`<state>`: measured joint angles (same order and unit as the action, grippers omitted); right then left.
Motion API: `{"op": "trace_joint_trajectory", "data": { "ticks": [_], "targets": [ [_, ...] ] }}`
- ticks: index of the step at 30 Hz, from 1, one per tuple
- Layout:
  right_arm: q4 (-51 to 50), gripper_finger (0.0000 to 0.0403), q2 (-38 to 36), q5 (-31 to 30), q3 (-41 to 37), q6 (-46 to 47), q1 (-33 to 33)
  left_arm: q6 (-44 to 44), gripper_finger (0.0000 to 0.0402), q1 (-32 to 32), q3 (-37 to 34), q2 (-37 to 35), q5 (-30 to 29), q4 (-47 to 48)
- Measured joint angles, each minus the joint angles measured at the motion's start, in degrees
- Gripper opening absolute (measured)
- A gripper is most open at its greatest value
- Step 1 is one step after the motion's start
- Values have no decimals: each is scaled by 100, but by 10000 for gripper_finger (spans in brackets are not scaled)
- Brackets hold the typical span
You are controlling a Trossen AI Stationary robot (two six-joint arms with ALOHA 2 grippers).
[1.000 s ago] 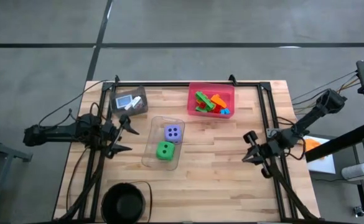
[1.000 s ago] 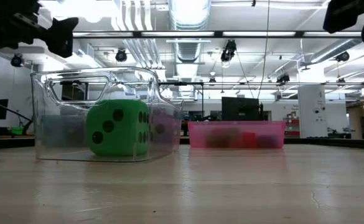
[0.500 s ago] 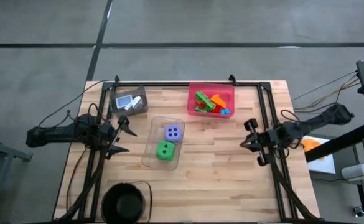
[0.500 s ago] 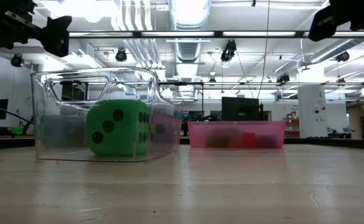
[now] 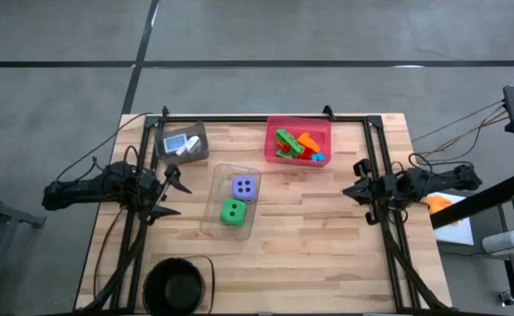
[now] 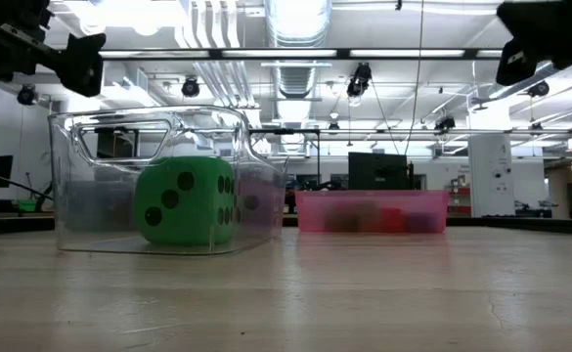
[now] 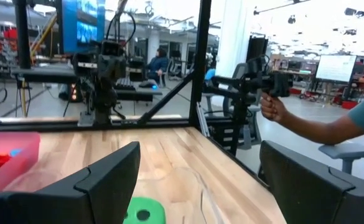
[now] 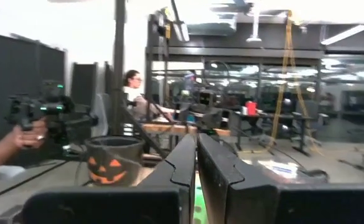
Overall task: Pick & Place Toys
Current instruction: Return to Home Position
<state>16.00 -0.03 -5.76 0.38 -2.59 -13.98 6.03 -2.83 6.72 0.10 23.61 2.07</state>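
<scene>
A green die (image 5: 233,211) and a purple die (image 5: 244,187) rest in the clear bin (image 5: 214,221) at the table's middle. In the low view the green die (image 6: 185,200) shows through the clear bin's wall (image 6: 90,196). Green, orange and blue bricks (image 5: 296,145) lie in the pink bin (image 5: 324,128) at the far side. Small cards (image 5: 179,143) lie in the grey bin (image 5: 199,132). My left gripper (image 5: 178,195) hovers open at the table's left edge, pointing at the clear bin. My right gripper (image 5: 351,189) hovers shut at the right edge, holding nothing.
A black round bowl (image 5: 176,285) stands at the near left corner. A black frame (image 5: 265,118) runs along the table's edges. Beyond the table, a person's hand holds a controller (image 7: 272,102). The black bowl has a pumpkin face.
My right gripper has swung toward the table's far edge along the right side, its arm folding back, and has stayed shut. The dice and bins have not moved.
</scene>
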Motion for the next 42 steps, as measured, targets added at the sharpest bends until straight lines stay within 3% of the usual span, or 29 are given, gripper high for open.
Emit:
{"op": "trace_joint_trajectory", "data": {
  "ticks": [16, 24, 35, 42],
  "targets": [
    [-299, 18, 15, -360, 3, 228, 11, -11, 335, -7, -5, -11, -233, 387],
    [-323, 18, 14, -360, 0, 262, 11, -46, 335, -9, -652, -2, 219, -1058],
    [-385, 18, 25, -596, 0, 0, 11, -23, 335, -11, -654, -11, -505, -585],
    [-947, 18, 28, -557, 0, -17, 7, -5, 335, -11, -654, 13, -561, -567]
  ]
}}
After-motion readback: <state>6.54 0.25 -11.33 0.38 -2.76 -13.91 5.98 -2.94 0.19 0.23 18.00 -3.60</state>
